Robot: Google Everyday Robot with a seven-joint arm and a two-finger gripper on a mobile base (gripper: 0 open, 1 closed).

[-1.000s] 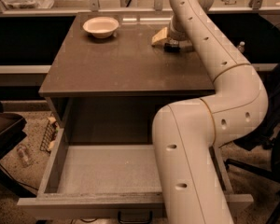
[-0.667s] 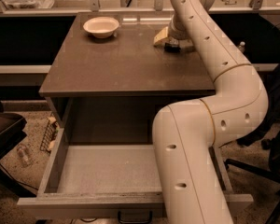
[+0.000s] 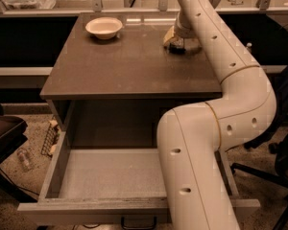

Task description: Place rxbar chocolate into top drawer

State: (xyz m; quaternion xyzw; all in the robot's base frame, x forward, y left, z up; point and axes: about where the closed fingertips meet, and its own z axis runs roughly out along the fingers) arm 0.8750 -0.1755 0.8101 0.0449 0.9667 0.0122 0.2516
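1. The arm [image 3: 197,176] rises beside the near right corner of the surface [image 3: 125,66], its thick cream lower link leaning up and slightly to the left.
2. At the elbow [image 3: 249,99], just off the surface's right edge, it folds back.
3. The upper link slants up and left over the surface's far right part.
4. The wrist [image 3: 183,27] turns downward there.
5. The tan pincer [image 3: 177,47] hangs low over the surface's far right area.

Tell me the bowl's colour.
White, clearest in the camera view; the bowl sits back-left on the tabletop, the gripper back-right.
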